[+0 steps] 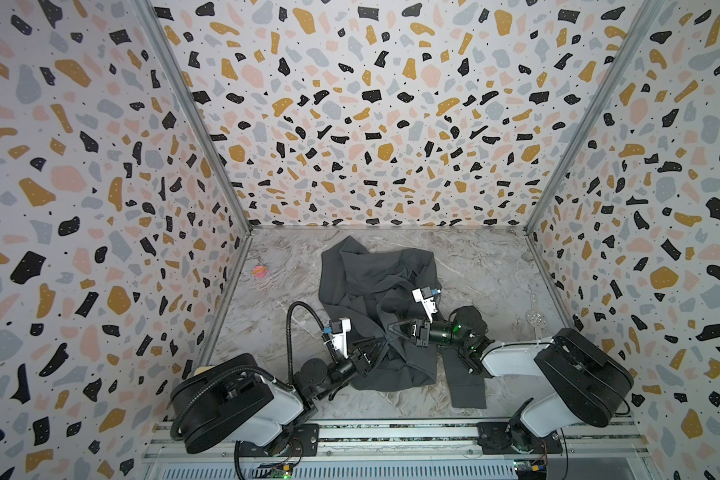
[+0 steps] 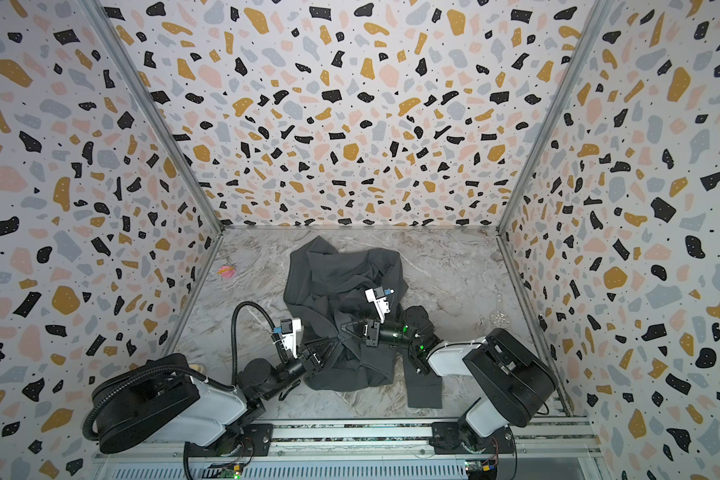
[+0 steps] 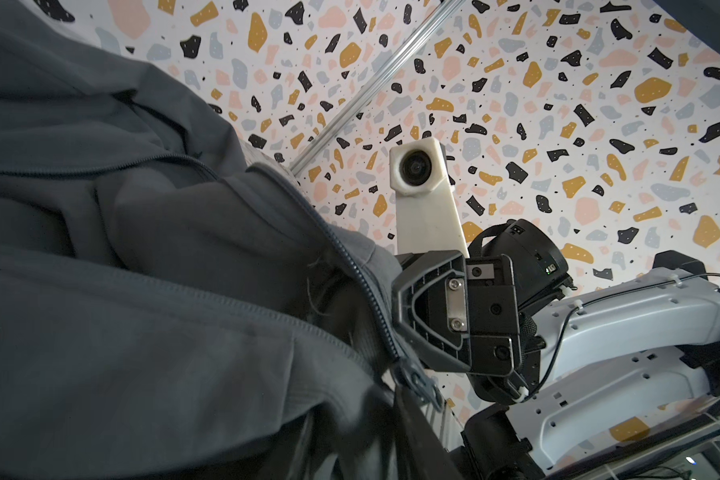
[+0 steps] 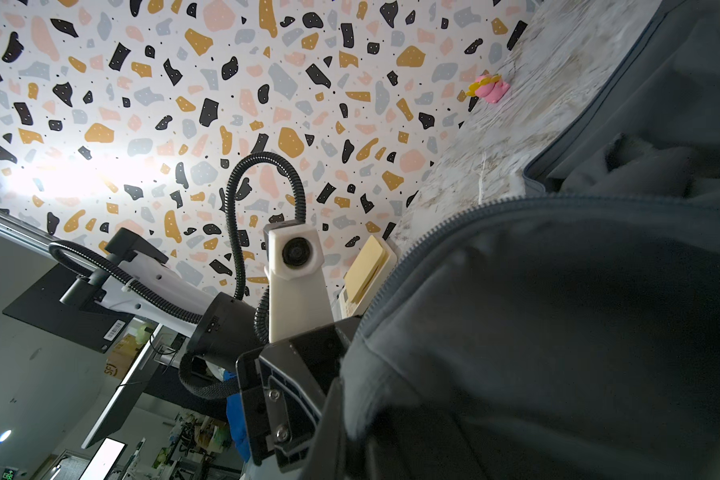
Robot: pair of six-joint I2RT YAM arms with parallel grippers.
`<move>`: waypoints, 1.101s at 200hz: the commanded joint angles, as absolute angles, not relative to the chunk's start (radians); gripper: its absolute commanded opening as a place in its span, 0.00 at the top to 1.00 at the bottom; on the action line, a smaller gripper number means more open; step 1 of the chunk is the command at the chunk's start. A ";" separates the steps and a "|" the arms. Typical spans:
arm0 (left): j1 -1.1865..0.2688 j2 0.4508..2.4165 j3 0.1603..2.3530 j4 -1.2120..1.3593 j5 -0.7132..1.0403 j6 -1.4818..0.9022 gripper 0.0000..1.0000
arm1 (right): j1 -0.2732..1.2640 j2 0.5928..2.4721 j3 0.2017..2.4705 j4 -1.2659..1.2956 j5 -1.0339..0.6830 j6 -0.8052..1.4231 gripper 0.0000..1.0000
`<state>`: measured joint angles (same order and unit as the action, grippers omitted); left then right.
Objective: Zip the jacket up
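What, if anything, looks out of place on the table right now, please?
The jacket lies bunched and twisted, not flat, one sleeve trailing toward the front edge. A small pink item sits stray near the left wall.

Robotics lab, enclosed robot cell. What shows it: left arm [image 1: 233, 399] and right arm [image 1: 578, 374] are mounted on an aluminium rail [image 1: 391, 432] along the worktop's [image 1: 474, 266] near edge. Terrazzo-print walls [image 1: 350, 104] close in the other three edges, joined by aluminium posts [image 1: 192, 112]. Each wrist carries a camera [image 3: 416, 168], and ribbed conduit [image 4: 262, 166] runs to the left one. Past the cell, the right wrist view catches a lit monitor [image 4: 105, 457], a cardboard box [image 4: 121, 361] and bench clutter [image 4: 196, 432].
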<state>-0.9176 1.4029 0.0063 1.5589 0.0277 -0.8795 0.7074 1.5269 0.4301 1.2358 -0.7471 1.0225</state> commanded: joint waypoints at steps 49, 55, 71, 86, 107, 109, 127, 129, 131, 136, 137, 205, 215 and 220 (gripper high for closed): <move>-0.919 1.480 0.004 1.765 0.060 -0.932 0.85 | 0.710 1.512 0.431 1.232 -0.726 0.983 1.00; -0.920 1.483 0.006 1.767 0.058 -0.936 0.92 | 0.709 1.506 0.431 1.212 -0.725 0.971 1.00; -0.920 1.488 0.007 1.769 0.057 -0.941 1.00 | 0.706 1.470 0.437 1.117 -0.714 0.914 1.00; -0.920 1.487 0.006 1.772 0.057 -0.945 1.00 | 0.705 1.422 0.446 0.983 -0.688 0.825 1.00; -0.920 1.478 0.002 1.775 0.049 -0.951 1.00 | 0.704 1.357 0.434 0.885 -0.637 0.744 1.00; -0.920 1.477 0.002 1.775 0.048 -0.951 1.00 | 0.704 1.352 0.431 0.885 -0.634 0.742 1.00; -0.920 1.471 0.005 1.781 0.046 -0.957 1.00 | 0.706 1.323 0.397 0.945 -0.613 0.754 1.00; -0.920 1.471 0.005 1.781 0.046 -0.957 1.00 | 0.706 1.322 0.392 0.957 -0.610 0.758 1.00; -0.920 1.471 0.006 1.782 0.046 -0.958 1.00 | 0.706 1.321 0.388 0.969 -0.607 0.763 1.00; -0.920 1.471 0.009 1.785 0.045 -0.960 1.00 | 0.706 1.317 0.378 0.999 -0.601 0.773 1.00; -0.919 1.471 0.009 1.786 0.045 -0.960 1.00 | 0.706 1.317 0.376 1.005 -0.600 0.774 1.00; -0.919 1.421 0.016 1.811 0.045 -0.999 1.00 | 0.718 1.254 0.313 1.129 -0.502 0.763 1.00; -0.920 1.397 0.016 1.782 0.042 -0.992 1.00 | 0.718 1.242 0.308 1.124 -0.492 0.757 1.00; -0.920 1.381 0.016 1.766 0.042 -0.987 1.00 | 0.718 1.239 0.308 1.117 -0.489 0.751 1.00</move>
<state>-0.9184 1.4391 0.0067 1.5642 0.0463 -0.9962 0.7155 1.2827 0.3084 1.0660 -0.5335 0.7891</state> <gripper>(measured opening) 0.056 0.084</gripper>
